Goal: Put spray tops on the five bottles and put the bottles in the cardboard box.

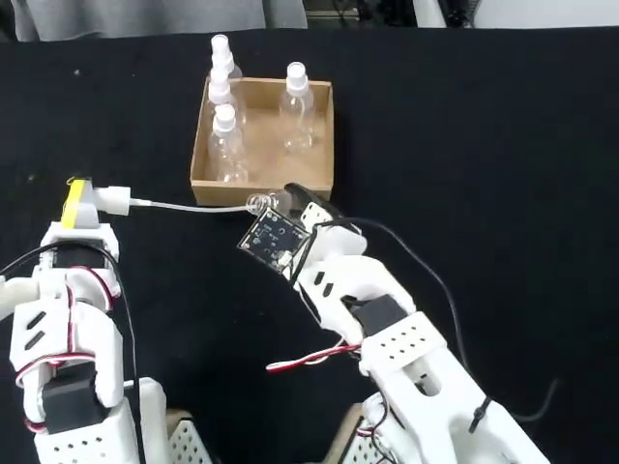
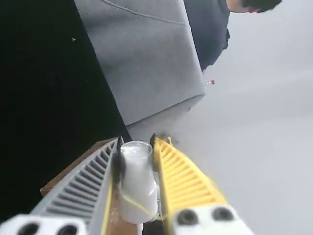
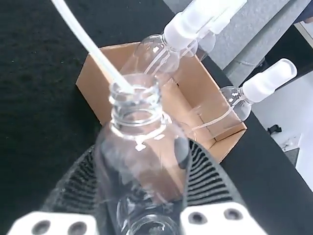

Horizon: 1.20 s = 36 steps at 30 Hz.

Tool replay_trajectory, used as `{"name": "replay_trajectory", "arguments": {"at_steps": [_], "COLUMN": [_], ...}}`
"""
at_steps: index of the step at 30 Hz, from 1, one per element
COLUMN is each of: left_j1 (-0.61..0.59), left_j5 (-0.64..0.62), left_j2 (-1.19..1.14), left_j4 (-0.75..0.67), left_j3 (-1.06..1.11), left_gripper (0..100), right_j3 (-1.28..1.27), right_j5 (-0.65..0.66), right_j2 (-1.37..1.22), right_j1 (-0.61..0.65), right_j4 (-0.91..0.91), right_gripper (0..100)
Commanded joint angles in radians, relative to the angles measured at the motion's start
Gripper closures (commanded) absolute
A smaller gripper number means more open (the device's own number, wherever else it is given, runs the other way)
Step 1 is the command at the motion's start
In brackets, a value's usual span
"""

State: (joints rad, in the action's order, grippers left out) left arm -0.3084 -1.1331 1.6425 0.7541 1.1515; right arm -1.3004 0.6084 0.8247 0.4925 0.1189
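My left gripper [image 1: 94, 200] is shut on a white spray top [image 1: 113, 200], seen close between its grey and yellow fingers [image 2: 135, 169]. The top's thin dip tube [image 1: 193, 207] runs level to the right, and its tip sits in the open neck of a clear bottle [image 1: 259, 203]. My right gripper [image 1: 280, 211] is shut on that bottle [image 3: 139, 147], holding it just in front of the cardboard box [image 1: 319, 145] with the mouth facing the tube [image 3: 93, 49]. Several capped bottles [image 1: 296, 97] stand in the box.
A black cloth covers the table [image 1: 484, 145]. The box's front wall [image 3: 93, 83] is close behind the held bottle. The capped bottles [image 3: 156, 49] [image 3: 239, 100] stand inside the box. A grey couch [image 2: 146, 58] lies beyond the table edge.
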Motion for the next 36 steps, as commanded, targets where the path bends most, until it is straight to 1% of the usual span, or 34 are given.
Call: {"name": "replay_trajectory", "arguments": {"at_steps": [1, 5, 7, 11, 15, 18, 22, 26, 29, 36], "left_j1": [0.010, 0.019, 0.021, 0.021, 0.021, 0.021, 0.027, 0.102, 0.131, 0.136], "left_j5": [0.011, 0.017, 0.046, 0.060, 0.060, 0.060, 0.060, 0.060, 0.060, 0.060], "left_j2": [0.014, 0.012, 0.012, 0.014, 0.014, 0.014, 0.014, 0.014, 0.014, 0.015], "left_j4": [-0.006, -0.008, -0.017, -0.100, -0.158, -0.158, -0.158, -0.153, -0.153, -0.152], "left_j3": [-0.015, 0.007, 0.016, 0.077, 0.119, 0.116, 0.113, 0.113, 0.113, 0.120], "left_gripper": [97, 97, 97, 97, 97, 97, 97, 97, 97, 97], "right_j3": [0.001, 0.001, 0.001, -0.001, -0.010, -0.016, -0.018, -0.018, -0.018, -0.018], "right_j5": [0.009, 0.009, 0.009, 0.009, 0.009, 0.009, 0.009, 0.009, 0.009, 0.009], "right_j2": [0.033, 0.033, 0.033, 0.033, 0.033, 0.033, 0.033, 0.033, 0.033, 0.033], "right_j1": [0.023, 0.025, 0.025, 0.026, 0.057, 0.081, 0.083, 0.083, 0.083, 0.083], "right_j4": [-0.028, -0.026, -0.026, -0.025, -0.023, -0.023, -0.023, -0.023, -0.023, -0.023], "right_gripper": [95.6, 95.6, 95.6, 95.6, 95.6, 95.6, 95.6, 95.6, 95.6, 95.6]}}
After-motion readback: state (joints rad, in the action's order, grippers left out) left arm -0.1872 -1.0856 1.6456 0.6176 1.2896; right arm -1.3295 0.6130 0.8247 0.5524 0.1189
